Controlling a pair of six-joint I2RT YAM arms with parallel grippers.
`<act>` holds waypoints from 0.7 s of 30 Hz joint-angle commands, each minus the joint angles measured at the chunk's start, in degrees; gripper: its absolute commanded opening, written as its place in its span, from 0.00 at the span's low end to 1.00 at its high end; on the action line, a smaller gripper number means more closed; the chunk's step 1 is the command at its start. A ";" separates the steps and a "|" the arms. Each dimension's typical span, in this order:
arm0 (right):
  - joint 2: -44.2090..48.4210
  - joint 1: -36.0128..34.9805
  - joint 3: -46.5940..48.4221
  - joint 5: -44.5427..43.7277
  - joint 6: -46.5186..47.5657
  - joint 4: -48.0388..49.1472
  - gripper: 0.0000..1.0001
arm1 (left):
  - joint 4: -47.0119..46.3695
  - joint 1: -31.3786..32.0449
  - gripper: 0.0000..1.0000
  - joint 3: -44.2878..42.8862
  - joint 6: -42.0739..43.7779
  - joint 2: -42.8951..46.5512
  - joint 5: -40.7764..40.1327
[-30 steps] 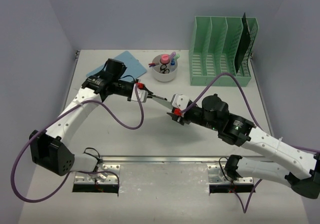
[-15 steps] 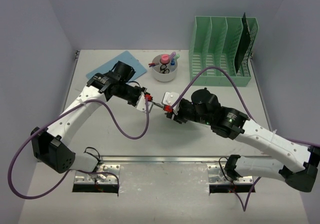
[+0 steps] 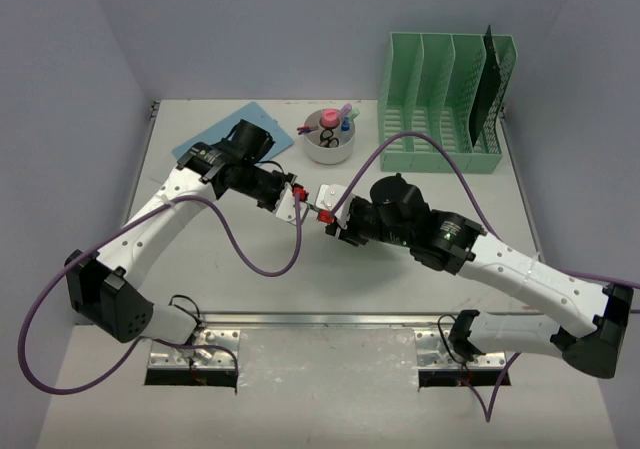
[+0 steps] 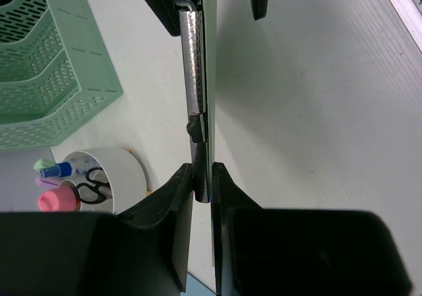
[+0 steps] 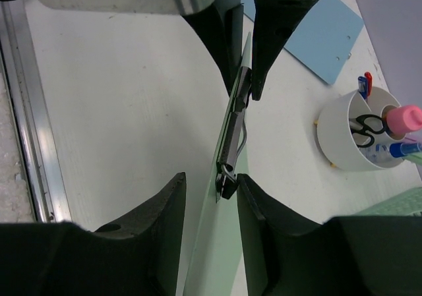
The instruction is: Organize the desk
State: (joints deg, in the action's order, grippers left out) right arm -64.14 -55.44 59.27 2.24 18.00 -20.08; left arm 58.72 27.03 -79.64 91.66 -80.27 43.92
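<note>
A thin pale-green clipboard (image 4: 210,78) with a metal clip (image 4: 193,59) hangs edge-on above the middle of the desk (image 3: 330,279). My left gripper (image 4: 202,177) is shut on the board and the clip's end. In the top view it (image 3: 297,197) faces my right gripper (image 3: 330,212) tip to tip. My right gripper (image 5: 211,184) straddles the other end of the clipboard (image 5: 217,243). Its right finger touches the clip (image 5: 234,138), and a gap shows between its left finger and the board. The left gripper's fingers (image 5: 277,26) pinch the far end.
A white cup (image 3: 329,139) with scissors and markers stands behind the grippers. A mint-green file rack (image 3: 445,99) at the back right holds a black folder (image 3: 484,84). A blue sheet (image 3: 235,129) lies at the back left. A metal rail (image 3: 330,319) runs along the near edge.
My right gripper moved only slightly at the clipboard's clip end, and its jaws narrowed. The left gripper shifted slightly toward the near edge, still holding the clipboard.
</note>
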 commanded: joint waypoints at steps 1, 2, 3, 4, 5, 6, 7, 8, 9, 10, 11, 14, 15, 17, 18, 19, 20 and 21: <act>-0.20 0.25 3.40 1.01 0.02 3.55 0.38 | 0.78 0.75 0.00 -2.28 1.07 -0.33 1.96; -0.02 0.24 3.40 0.84 -0.07 3.64 0.38 | 0.87 0.83 0.00 -2.28 1.07 -0.41 1.96; 0.07 0.33 3.66 0.92 -0.16 3.64 0.39 | 1.05 0.75 0.00 -2.19 1.15 -0.41 1.87; 0.24 0.25 3.75 0.92 -0.16 3.47 0.39 | 1.22 0.83 0.00 -2.10 1.16 -0.50 1.87; 0.24 0.33 4.19 0.92 -0.16 3.38 0.39 | 1.31 0.84 0.00 -2.02 1.24 -0.59 1.87; 0.33 0.33 4.37 0.92 -0.16 3.20 0.39 | 1.31 0.84 0.00 -1.93 1.24 -0.50 1.96; 0.42 0.25 4.54 1.01 -0.16 2.94 0.38 | 1.31 0.84 0.00 -1.93 1.33 -0.50 2.04; 0.33 0.24 4.63 1.01 -0.24 2.76 0.38 | 1.05 0.92 0.00 -1.93 1.24 -0.59 2.22; 0.24 0.33 4.81 1.27 -0.07 2.76 0.36 | 0.87 0.92 0.00 -2.01 1.07 -0.50 2.22; 0.33 0.33 4.81 1.36 -0.07 2.76 0.34 | 0.70 1.01 0.00 -2.10 0.81 -0.59 2.31; 0.16 0.25 4.81 1.62 0.02 2.59 0.33 | 0.52 1.01 0.00 -2.36 0.37 -0.68 2.48; -0.20 0.24 4.72 2.68 -0.07 1.71 0.31 | 0.87 1.10 0.00 -3.15 0.10 -1.12 2.57; -0.37 0.33 4.55 3.20 -0.07 1.45 0.31 | 0.87 1.10 0.00 -3.24 0.10 -1.20 2.57; -0.55 0.24 4.11 3.56 -0.07 1.01 0.30 | 0.78 1.10 0.00 -3.42 0.10 -1.20 2.57; -0.72 0.24 3.93 3.39 0.10 0.74 0.30 | 0.70 1.10 0.00 -3.51 -0.07 -1.29 2.57; -0.72 0.33 3.75 3.30 0.19 0.74 0.30 | 0.70 1.10 0.00 -3.51 -0.16 -1.29 2.49; -0.64 0.33 3.32 3.30 0.37 0.65 0.30 | 0.70 1.10 0.00 -3.77 -0.16 -1.38 2.66; -0.46 0.33 3.14 2.77 0.54 0.56 0.28 | 0.70 1.10 0.00 -3.77 -0.16 -1.47 2.75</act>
State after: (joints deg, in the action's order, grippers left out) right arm -64.58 -55.20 61.60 4.23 18.15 -19.92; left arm 59.40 27.42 -80.68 91.39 -81.76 44.05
